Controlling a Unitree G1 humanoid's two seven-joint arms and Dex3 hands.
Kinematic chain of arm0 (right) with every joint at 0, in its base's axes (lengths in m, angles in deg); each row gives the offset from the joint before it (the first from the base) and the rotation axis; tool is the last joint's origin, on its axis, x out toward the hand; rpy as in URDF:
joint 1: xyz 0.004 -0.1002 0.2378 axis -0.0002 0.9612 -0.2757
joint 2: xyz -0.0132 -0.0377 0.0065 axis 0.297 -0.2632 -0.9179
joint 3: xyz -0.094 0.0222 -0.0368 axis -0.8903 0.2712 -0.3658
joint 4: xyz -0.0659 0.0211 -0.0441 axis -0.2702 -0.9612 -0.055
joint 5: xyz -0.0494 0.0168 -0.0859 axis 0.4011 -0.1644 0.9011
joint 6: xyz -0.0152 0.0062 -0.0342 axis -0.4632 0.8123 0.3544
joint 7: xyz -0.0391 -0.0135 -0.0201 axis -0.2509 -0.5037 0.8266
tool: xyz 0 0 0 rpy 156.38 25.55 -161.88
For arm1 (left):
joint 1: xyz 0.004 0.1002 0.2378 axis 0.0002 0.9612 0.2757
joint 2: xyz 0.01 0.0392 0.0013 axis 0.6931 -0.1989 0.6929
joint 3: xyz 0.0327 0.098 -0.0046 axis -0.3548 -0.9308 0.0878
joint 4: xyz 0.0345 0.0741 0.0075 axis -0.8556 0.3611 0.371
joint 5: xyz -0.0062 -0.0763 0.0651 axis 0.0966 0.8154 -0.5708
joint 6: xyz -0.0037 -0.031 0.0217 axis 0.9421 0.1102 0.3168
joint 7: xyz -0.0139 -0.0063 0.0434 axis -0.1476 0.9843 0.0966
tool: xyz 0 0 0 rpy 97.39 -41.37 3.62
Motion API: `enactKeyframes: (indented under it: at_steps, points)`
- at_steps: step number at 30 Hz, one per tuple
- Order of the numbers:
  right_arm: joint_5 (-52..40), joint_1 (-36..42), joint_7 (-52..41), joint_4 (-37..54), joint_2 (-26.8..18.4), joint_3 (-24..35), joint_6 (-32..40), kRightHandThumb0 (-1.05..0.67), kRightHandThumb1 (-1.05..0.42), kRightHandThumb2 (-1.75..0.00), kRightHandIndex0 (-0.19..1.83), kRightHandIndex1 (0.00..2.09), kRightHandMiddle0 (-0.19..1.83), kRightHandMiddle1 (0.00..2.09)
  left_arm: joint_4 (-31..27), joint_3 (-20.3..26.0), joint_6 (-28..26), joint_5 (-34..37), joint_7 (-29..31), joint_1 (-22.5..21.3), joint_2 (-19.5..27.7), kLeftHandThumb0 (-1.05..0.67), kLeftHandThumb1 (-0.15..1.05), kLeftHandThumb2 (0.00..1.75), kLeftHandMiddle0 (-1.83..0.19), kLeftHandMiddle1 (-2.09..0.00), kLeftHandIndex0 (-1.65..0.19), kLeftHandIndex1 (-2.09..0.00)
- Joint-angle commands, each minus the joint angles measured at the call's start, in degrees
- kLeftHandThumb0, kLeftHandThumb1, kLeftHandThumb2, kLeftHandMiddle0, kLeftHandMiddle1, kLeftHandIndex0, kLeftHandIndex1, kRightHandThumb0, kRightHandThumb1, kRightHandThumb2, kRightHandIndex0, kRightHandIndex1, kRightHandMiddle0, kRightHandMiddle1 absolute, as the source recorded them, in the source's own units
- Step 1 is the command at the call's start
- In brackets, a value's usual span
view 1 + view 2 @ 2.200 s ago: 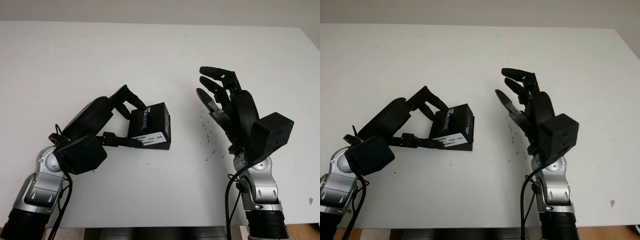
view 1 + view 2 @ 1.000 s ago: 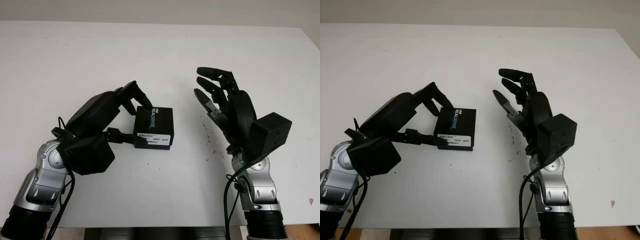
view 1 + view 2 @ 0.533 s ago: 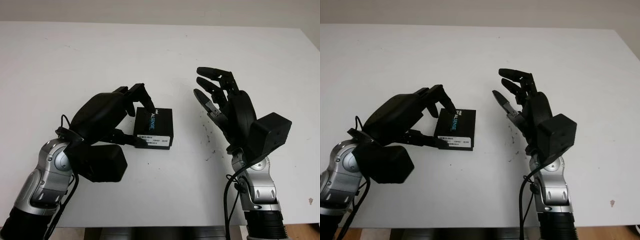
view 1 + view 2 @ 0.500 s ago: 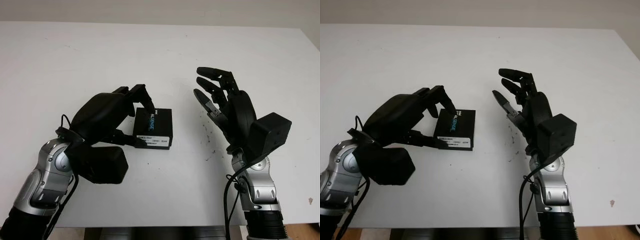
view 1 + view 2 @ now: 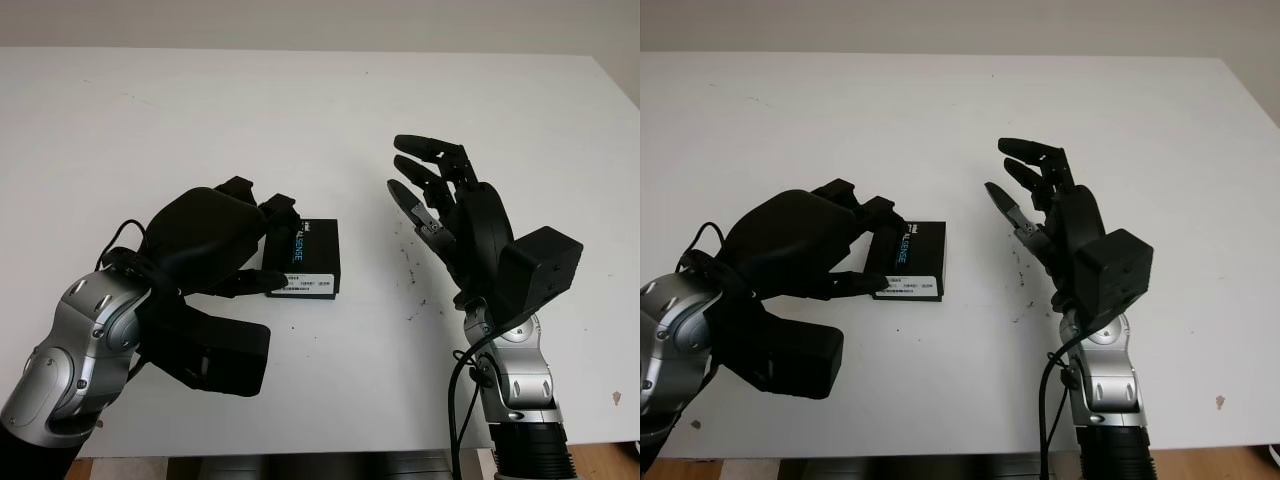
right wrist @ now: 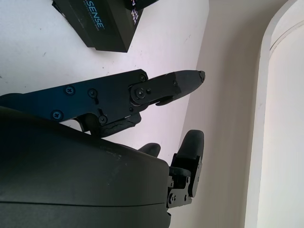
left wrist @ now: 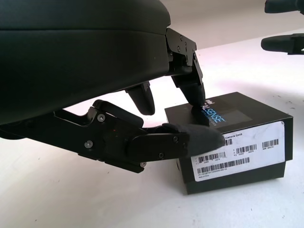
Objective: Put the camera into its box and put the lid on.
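The box (image 5: 305,258) lies flat on the table (image 5: 300,110), a little left of the middle; the left hand (image 5: 215,240) sits just to its left, fingers (image 7: 197,95) on its top and thumb against its near side. The right hand (image 5: 450,215) stands raised, well apart to the box's right, holding nothing.

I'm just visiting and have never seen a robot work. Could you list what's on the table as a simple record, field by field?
surface: white table
object: black rectangular cardboard box with white barcode labels, lid on, lying flat on the table
left hand: fingers curled around the box, one on its top, one on its labelled side
right hand: open, raised above the table, to the right of the box, apart from it
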Motion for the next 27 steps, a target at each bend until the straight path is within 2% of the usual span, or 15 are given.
enactKeyframes:
  at_steps: [1,4,8,11,13,15,16,17,19,22,24,27]
  points:
    - [0.05,0.51,0.02,1.26,-0.38,0.23,-0.01,-0.56,-1.05,-0.08,0.06,0.65,0.0,1.11,-1.13,0.91,-0.48,0.69,0.86,0.55,0.29,-0.68,1.05,0.58,-0.09,-0.94,-0.14,-0.64]
    - [0.18,0.49,0.13,1.41,-0.37,0.17,0.24,-0.56,-1.05,-0.08,0.07,0.64,0.0,1.1,-1.16,1.26,-0.72,1.95,1.43,0.4,0.08,-0.69,1.05,0.61,-0.08,-0.96,-0.14,-0.63]
    - [0.25,0.58,0.23,1.74,-0.32,0.09,0.51,-0.56,-1.05,-0.08,0.07,0.63,0.0,1.11,-1.25,1.95,-1.45,5.39,2.09,0.19,-0.44,-0.68,1.05,0.62,0.0,-1.15,-0.14,-0.65]
    - [0.02,0.59,0.21,1.75,-0.2,0.16,0.59,-0.55,-1.05,-0.08,0.07,0.63,0.0,1.11,-1.51,2.61,-1.47,8.16,1.75,0.24,-0.68,-0.67,1.05,0.62,0.01,-1.19,-0.14,-0.67]
    - [-0.09,0.58,0.14,1.69,-0.19,0.19,0.54,-0.56,-1.05,-0.08,0.08,0.63,0.0,1.12,-1.67,3.2,-1.08,9.95,0.13,0.67,-1.52,-0.65,1.05,0.62,-0.01,-1.03,-0.11,-0.69]
    - [-0.04,0.63,0.18,1.73,-0.21,0.16,0.63,-0.56,-1.05,-0.08,0.07,0.63,-0.01,1.13,-1.46,4.31,-0.56,13.21,-3.04,1.48,-3.8,-0.64,1.05,0.61,-0.09,-0.7,-0.07,-0.69]
    - [0.04,0.68,0.22,1.79,-0.24,0.12,0.77,-0.55,-1.05,-0.08,0.07,0.63,-0.01,1.13,-1.42,5.08,-0.57,15.51,-4.78,1.97,-5.49,-0.62,1.05,0.59,-0.14,-0.44,-0.04,-0.65]
    - [0.04,0.72,0.18,1.85,-0.29,0.11,0.88,-0.56,-1.05,-0.08,0.07,0.63,-0.01,1.13,-1.4,5.96,-0.38,18.06,-6.85,2.57,-7.42,-0.61,1.05,0.59,-0.14,-0.29,-0.01,-0.58]
    - [-0.25,0.79,-0.11,1.78,-0.36,0.18,0.84,-0.56,-1.05,-0.08,0.06,0.62,-0.02,1.12,-0.75,7.93,1.42,23.81,-11.95,3.91,-11.7,-0.57,1.05,0.55,-0.1,-0.11,0.07,-0.45]
    - [-0.43,0.77,-0.18,1.81,-0.28,0.23,1.15,-0.56,-1.05,-0.08,0.07,0.62,-0.02,1.11,1.1,10.9,3.18,33.31,-16.81,5.02,-17.27,-0.58,1.05,0.53,0.01,-0.04,0.12,-0.24]
    - [-0.29,0.69,-0.25,1.68,-0.38,0.18,0.92,-0.57,-1.05,-0.08,0.07,0.62,-0.02,1.11,2.78,12.36,4.01,37.93,-18.26,4.72,-18.92,-0.6,1.05,0.55,0.06,-0.03,0.15,-0.17]
    - [-0.59,0.63,-0.45,1.65,-0.43,0.36,1.07,-0.57,-1.05,-0.08,0.07,0.62,-0.01,1.11,4.77,13.07,3.88,38.53,-21.32,3.92,-19.44,-0.62,1.05,0.59,0.13,-0.03,0.19,-0.11]
